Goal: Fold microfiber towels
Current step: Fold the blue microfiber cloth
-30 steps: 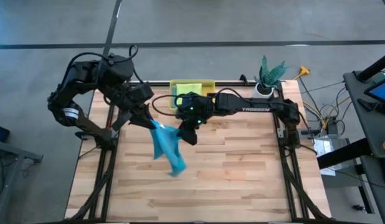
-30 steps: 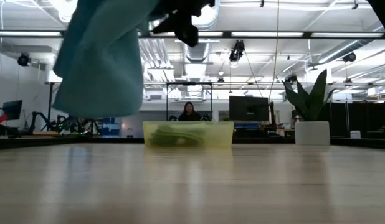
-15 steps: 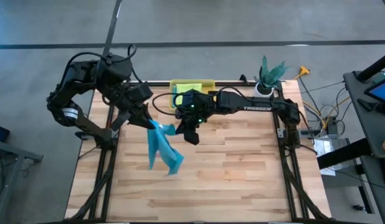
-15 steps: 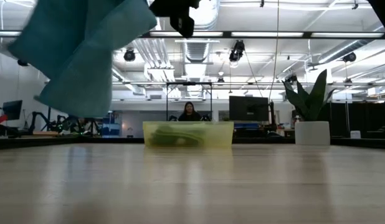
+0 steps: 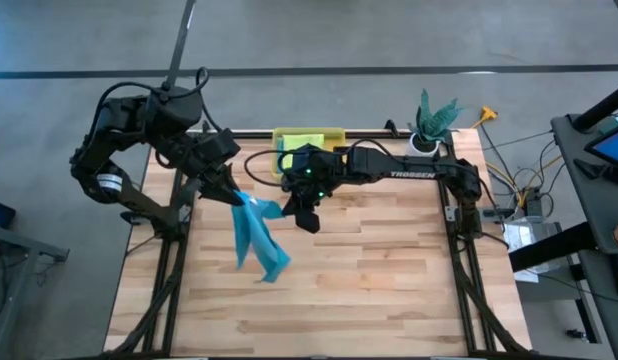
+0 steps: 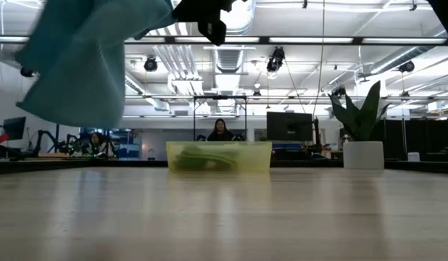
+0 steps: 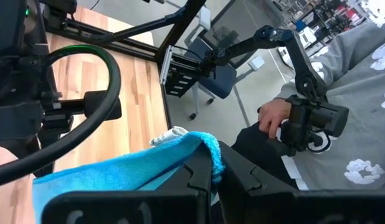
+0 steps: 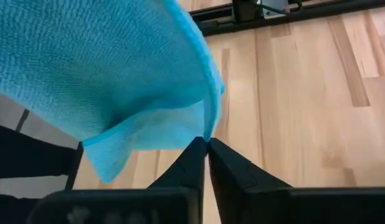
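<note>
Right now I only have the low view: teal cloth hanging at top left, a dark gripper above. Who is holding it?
Observer: Both. The left gripper is shut on one edge of the teal towel, and the right gripper is shut on another edge close by.
Operator: Does the towel touch the table?
Observer: From above I cannot tell; it drapes down toward the near side over the wooden table.
Operator: What is in the yellow bin?
Observer: A lime green towel lies inside the yellow bin at the far edge.
</note>
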